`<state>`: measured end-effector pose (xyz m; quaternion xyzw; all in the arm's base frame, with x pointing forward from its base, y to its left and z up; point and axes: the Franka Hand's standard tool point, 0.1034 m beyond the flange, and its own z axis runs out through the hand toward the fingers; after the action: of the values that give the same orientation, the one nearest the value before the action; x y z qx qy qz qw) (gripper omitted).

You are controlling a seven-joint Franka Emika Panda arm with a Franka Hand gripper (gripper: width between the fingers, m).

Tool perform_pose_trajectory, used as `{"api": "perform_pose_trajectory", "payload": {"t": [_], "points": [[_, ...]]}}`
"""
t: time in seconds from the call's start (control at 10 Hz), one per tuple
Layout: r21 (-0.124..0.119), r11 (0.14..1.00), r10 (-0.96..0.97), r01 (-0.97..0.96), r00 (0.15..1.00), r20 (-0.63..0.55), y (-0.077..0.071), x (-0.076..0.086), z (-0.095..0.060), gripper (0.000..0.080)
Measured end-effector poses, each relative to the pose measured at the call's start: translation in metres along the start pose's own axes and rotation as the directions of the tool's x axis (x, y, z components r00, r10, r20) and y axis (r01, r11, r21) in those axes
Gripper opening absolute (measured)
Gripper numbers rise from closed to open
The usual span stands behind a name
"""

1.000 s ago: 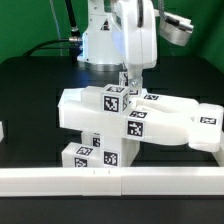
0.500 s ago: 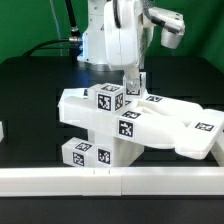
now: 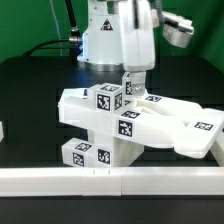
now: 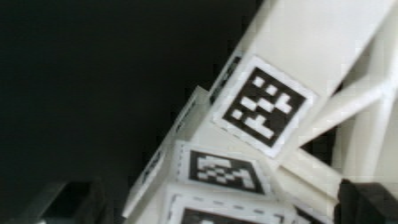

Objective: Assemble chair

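The chair parts (image 3: 130,125) lie stacked in a white heap mid-table, each with small black-and-white tags. A slab (image 3: 82,108) sticks out toward the exterior view's left, and a long piece (image 3: 190,128) reaches toward its right. A tagged block (image 3: 95,155) lies under the heap at the front. My gripper (image 3: 134,84) points straight down onto the back of the heap, by an upright tagged piece (image 3: 128,84). In the wrist view my gripper (image 4: 214,214) is open. Its dark fingers (image 4: 365,200) stand wide apart on either side of a tagged white part (image 4: 222,170), without closing on it.
A long white border rail (image 3: 110,182) runs along the front of the black table. The arm's white base (image 3: 105,40) stands behind the heap, with cables at the back. A small white piece (image 3: 3,130) shows at the exterior view's left edge.
The jaws have gone from partly open to wide open. The hand has turned slightly at the wrist and stays over the same spot on the heap. The parts have moved slightly.
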<state>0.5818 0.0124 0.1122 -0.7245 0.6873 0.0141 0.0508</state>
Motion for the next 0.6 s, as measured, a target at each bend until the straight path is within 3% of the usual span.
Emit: {"api": "perform_pose_trajectory", "payload": {"t": [0.3,0.4,0.6], "points": [[0.000,0.978,-0.209,0.209,0.978,0.000,0.0001,0.0002,0.0000,0.0648],[-0.026,0.938,-0.347,0.346,0.938,-0.001,0.0029,0.0011,0.0002,0.0648],[-0.046,0.844,-0.535,0.534,0.845,-0.009,0.0031,0.0025,0.0000,0.0648]]}}
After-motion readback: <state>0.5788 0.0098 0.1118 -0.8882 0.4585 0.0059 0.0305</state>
